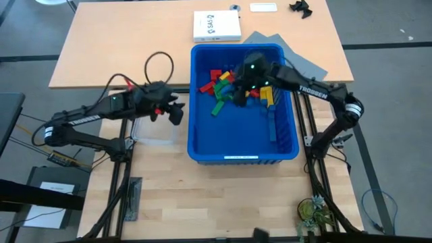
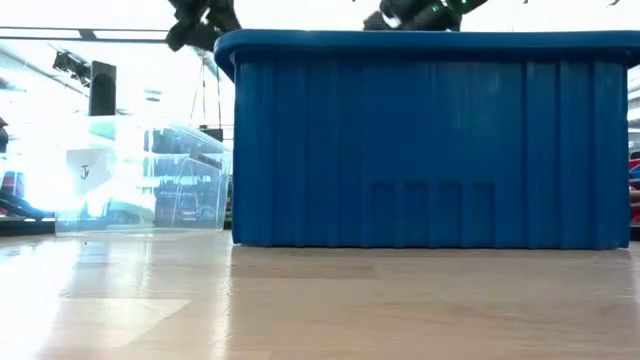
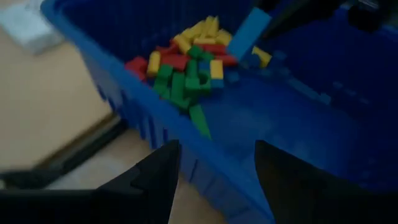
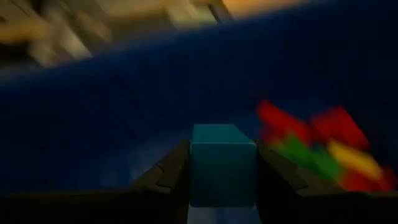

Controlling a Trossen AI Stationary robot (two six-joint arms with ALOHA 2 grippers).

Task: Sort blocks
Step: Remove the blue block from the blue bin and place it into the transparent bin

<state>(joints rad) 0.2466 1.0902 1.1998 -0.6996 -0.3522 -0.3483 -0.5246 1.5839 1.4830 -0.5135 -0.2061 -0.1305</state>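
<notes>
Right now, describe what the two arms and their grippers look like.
Both arms are black and slim. The right arm bears white TROSSEN lettering and green lights. The left arm has a looping black cable and red bits. The left gripper has two dark, wedge-shaped fingers.

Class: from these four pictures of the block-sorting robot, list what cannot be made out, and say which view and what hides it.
- Blocks, low view: hidden by the bin wall.
- Clear tub, high view: partly covered by the left gripper.
- Right gripper, high view: fingertips hidden beneath its arm.
- Loose blocks, right wrist view: blurred.

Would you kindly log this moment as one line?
right gripper: shut on blue block, above bin | left gripper: open, outside bin | pile: unsorted
</notes>
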